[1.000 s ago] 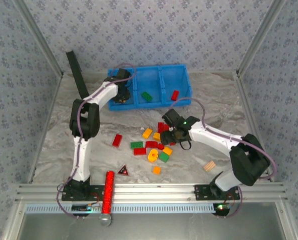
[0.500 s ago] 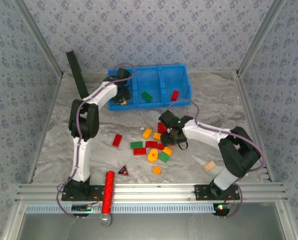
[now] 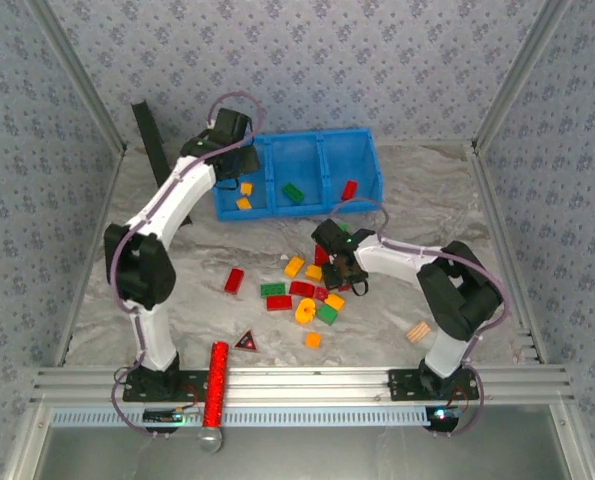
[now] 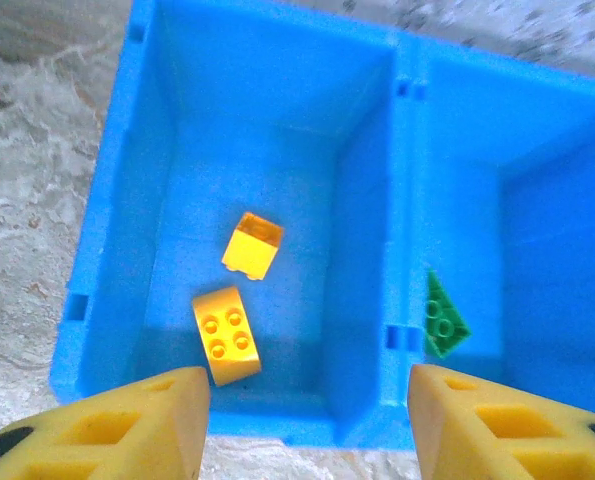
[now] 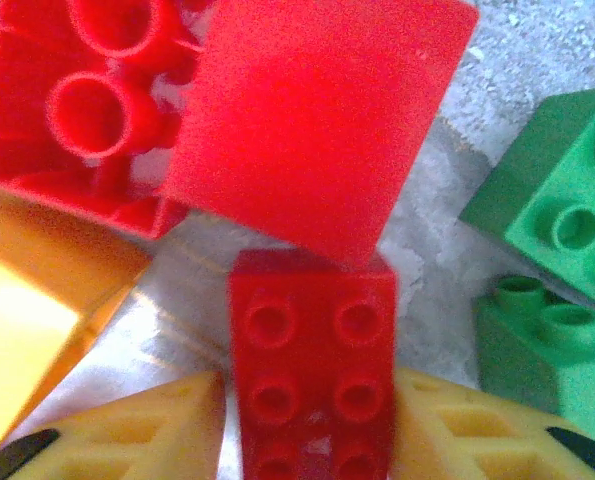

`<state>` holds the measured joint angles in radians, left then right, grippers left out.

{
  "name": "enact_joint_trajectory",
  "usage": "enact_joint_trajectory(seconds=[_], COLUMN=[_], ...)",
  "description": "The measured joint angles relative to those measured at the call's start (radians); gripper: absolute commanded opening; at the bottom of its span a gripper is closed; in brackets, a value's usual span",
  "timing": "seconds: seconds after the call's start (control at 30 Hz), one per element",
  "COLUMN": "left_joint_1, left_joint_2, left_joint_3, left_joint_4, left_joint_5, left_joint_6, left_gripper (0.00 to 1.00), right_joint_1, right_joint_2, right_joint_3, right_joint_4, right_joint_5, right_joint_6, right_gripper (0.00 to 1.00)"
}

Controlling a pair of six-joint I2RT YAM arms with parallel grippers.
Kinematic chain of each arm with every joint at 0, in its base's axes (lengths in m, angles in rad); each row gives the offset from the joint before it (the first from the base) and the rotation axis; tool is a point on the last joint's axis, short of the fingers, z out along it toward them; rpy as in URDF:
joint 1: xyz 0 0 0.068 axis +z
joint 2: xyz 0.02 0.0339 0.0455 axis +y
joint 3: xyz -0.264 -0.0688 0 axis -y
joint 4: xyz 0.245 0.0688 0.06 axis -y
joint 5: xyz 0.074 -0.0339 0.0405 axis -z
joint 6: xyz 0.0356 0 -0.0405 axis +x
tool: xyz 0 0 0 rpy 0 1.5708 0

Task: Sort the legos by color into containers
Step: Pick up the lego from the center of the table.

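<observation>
Up goes the left arm, swinging out of the blue tray point(image 3: 369, 150) toward 11 o'clock! A second ago its wrist sat low in the left compartment. Now the left gripper point(image 3: 239, 168) hangs above it, pincer spread wide, nothing between the fingers point(image 4: 127, 425). Uncovered below lie the upper yellow brick point(image 4: 252, 245) and, at its 6 o'clock, the lower yellow brick point(image 4: 227, 335). A green brick point(image 4: 442, 322) lies in the middle compartment and a small red brick point(image 3: 349, 190) in the right one, both where they were.

Over on the other side, the elbow has folded in and the right gripper point(image 3: 342, 275) has slid a touch toward 9 o'clock, down onto the pile at the centre of the table point(image 3: 437, 200). Its pincer, wide a second ago, is pulled in narrow, pads pressed to both sides of a studded red brick point(image 5: 312, 370). A smooth red block point(image 5: 312, 120) sits at that brick's 12 o'clock, a green brick point(image 5: 557, 200) at 3, an orange brick point(image 5: 47, 330) at 9. The loose red brick point(image 3: 234, 281) at the pile's 9 o'clock hasn't budged.
</observation>
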<state>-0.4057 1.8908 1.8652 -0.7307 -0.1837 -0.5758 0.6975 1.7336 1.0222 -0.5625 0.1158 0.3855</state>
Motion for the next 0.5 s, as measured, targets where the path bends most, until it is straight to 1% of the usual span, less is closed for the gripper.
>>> enact_joint_trajectory(seconds=[0.1,0.23,0.37,0.5], left_joint_1=[-0.01,-0.021,-0.03,-0.055], left_joint_2=[-0.068,-0.173,-0.28,-0.371], left_joint_3=[-0.007,-0.084,-0.213,-0.368], left_joint_4=[-0.023,-0.051,-0.097,-0.124], left_joint_5=[0.001,-0.001,0.001,0.011], left_joint_6=[0.024,0.058,0.092,0.121], left_gripper=[0.57,0.58,0.58,0.58], right_joint_1=[-0.011,-0.022,-0.045,-0.077], right_joint_2=[0.004,0.0,-0.024,-0.092], right_joint_3=[0.001,0.002,0.019,0.109], right_joint_4=[0.006,0.004,-0.038,-0.108], right_joint_5=[-0.01,-0.029,-0.037,-0.043], right_joint_6=[-0.002,-0.013,-0.036,-0.069], right_gripper=[0.29,0.24,0.24,0.24])
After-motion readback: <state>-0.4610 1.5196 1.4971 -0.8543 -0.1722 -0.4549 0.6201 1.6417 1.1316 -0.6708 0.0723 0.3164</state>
